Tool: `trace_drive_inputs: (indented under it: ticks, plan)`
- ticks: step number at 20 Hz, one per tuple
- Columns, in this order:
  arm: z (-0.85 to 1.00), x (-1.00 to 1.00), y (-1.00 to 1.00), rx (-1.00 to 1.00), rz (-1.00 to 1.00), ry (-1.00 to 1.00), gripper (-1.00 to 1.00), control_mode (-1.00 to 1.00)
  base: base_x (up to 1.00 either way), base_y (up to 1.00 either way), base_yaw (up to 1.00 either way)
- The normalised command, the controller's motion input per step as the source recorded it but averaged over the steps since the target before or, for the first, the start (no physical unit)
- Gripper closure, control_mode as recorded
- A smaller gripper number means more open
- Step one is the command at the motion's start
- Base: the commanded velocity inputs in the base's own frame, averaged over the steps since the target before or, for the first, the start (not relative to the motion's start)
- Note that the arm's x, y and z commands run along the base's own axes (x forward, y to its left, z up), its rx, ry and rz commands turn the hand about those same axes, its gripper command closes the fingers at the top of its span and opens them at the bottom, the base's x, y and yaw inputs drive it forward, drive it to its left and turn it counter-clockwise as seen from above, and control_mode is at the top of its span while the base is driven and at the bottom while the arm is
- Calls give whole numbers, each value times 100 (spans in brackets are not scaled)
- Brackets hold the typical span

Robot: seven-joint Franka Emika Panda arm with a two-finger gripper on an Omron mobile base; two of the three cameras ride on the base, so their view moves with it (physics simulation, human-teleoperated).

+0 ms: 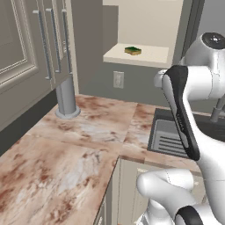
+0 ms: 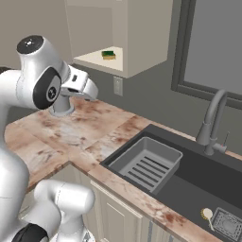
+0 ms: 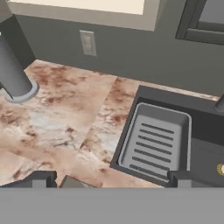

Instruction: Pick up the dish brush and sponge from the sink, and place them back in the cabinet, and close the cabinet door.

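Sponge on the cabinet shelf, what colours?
Dark green top over a yellow base. The sponge shows best in the left base view.

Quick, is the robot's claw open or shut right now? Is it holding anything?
Gripper: open and holding nothing, above the counter beside the sink.

No text, label, brand or number can be read anywhere; the wall outlet (image 1: 118, 79) looks blank, though it may be too small to tell.
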Motion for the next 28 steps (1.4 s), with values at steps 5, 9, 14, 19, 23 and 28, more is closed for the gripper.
trace_drive_inputs:
  ticks: [5,9,14,19,23,28]
  plan:
    - [-9,-30,0,1,4,4,-100,-100,0,0,0]
    - [-7,-15,0,0,2,1,-100,-100,0,0,0]
    - [-9,-11,0,0,2,1,-100,-100,0,0,0]
    - [-17,-19,0,0,0,0,-100,-100,0,0,0]
    - [-20,-19,0,0,0,0,-100,-100,0,0,0]
    - [-12,-12,0,0,0,0,-100,-100,0,0,0]
